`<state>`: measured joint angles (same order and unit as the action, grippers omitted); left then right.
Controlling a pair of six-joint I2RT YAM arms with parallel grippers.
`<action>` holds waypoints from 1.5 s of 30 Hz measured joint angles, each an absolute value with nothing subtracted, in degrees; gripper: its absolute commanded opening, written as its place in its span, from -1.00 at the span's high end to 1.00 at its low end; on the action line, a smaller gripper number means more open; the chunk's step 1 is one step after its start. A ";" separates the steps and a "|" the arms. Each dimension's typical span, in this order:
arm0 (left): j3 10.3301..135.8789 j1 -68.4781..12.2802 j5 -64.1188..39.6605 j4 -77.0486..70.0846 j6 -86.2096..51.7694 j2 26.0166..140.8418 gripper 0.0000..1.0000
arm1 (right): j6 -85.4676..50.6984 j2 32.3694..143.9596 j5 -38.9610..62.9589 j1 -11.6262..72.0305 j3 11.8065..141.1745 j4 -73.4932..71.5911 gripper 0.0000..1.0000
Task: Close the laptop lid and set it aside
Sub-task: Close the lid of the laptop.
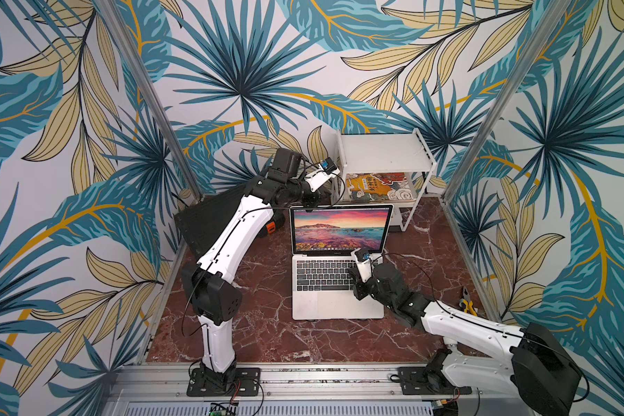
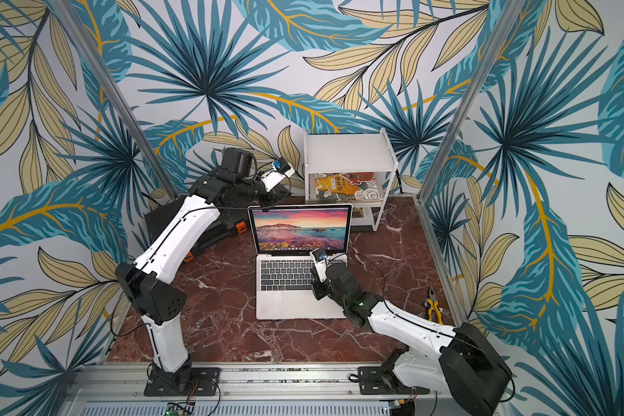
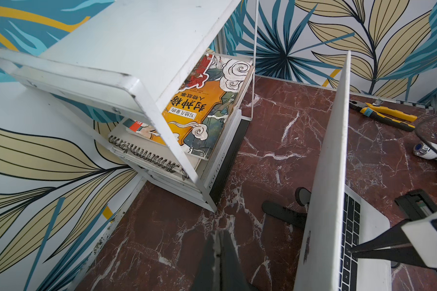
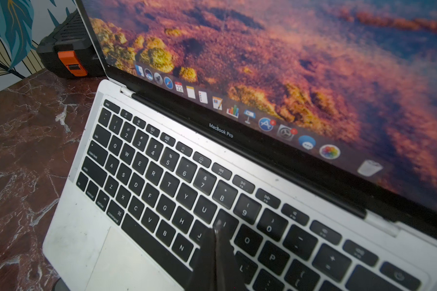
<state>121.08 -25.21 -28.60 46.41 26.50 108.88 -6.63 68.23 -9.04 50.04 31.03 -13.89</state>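
Rack (image 1: 382, 149), beyond the left gripper (image 3: 218, 236): the top shelf is bare. The shelf under it carries an orange picture book (image 3: 207, 100) lying flat, over a spiral notebook (image 3: 146, 156) and further books stacked lower down. Case (image 1: 202, 219), black with orange latches, stands shut under the left arm; what it holds cannot be seen.

Laptop (image 1: 335, 306) lies open between the two grippers, base flat, with the lid (image 1: 341, 228) upright and the seascape lit. The left gripper is pinched shut on nothing and hangs just behind the lid's outer face (image 3: 326, 176), near its upper corner on the case side and apart from it. The right gripper (image 4: 217, 226) is likewise clenched and empty. It points down at the keyboard (image 4: 162, 181), with its tips at the I and J keys and the screen close in front. Whether the tips press the keys cannot be told.

Marble top (image 1: 267, 288), red-brown with white veins, bears the rack, the case and the laptop. Yellow-handled pliers (image 1: 467, 304) lie on it beside the right arm, well apart from both grippers. Leaf-pattern wallpaper (image 1: 231, 72) covers the walls. Aluminium posts (image 1: 152, 97) rise at the far corners.
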 measured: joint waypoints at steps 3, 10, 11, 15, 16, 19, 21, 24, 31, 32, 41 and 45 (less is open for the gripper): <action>118.69 -25.63 -28.40 45.28 26.20 107.11 1.00 | -6.66 68.62 -9.72 50.04 31.03 -13.87 1.00; 109.36 -28.14 -25.58 41.41 25.91 99.74 1.00 | -6.72 68.82 -12.03 50.04 31.00 -13.87 1.00; 107.90 -28.51 -25.36 40.66 25.67 98.59 1.00 | -6.81 68.82 -12.14 50.04 31.00 -13.87 1.00; 103.48 -29.47 -24.45 37.98 24.91 95.24 1.00 | -7.05 68.42 -12.60 50.04 31.00 -13.45 1.00; 102.67 -29.58 -24.27 37.39 24.77 94.67 1.00 | -7.09 68.14 -12.69 50.04 31.00 -13.34 1.00; 100.47 -29.65 -23.55 35.33 24.16 93.45 1.00 | -7.33 66.98 -13.06 50.04 30.94 -12.99 1.00; 99.42 -29.65 -23.11 34.24 23.92 92.97 1.00 | -7.62 66.15 -13.13 50.04 30.79 -12.80 1.00; 98.74 -29.65 -22.90 33.01 23.46 92.73 1.00 | -8.19 64.29 -13.13 50.04 30.61 -10.85 1.00; 96.95 -29.67 -22.90 30.50 21.82 91.90 1.00 | -10.17 52.99 -13.13 50.19 30.61 0.10 1.00; 96.38 -29.74 -22.90 30.17 21.50 91.53 1.00 | -10.61 50.50 -13.26 50.19 30.65 2.61 1.00; 88.68 -31.11 -22.24 24.91 19.00 86.39 1.00 | -15.14 31.31 -22.83 50.26 36.38 24.21 0.85; 85.56 -31.99 -22.00 23.27 18.13 84.51 1.00 | -17.89 26.59 -32.36 50.26 39.20 29.65 0.86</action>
<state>85.56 -31.99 -22.00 23.27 18.13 84.51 -17.89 26.59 -32.36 50.26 39.20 29.65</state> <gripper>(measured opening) 0.062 0.073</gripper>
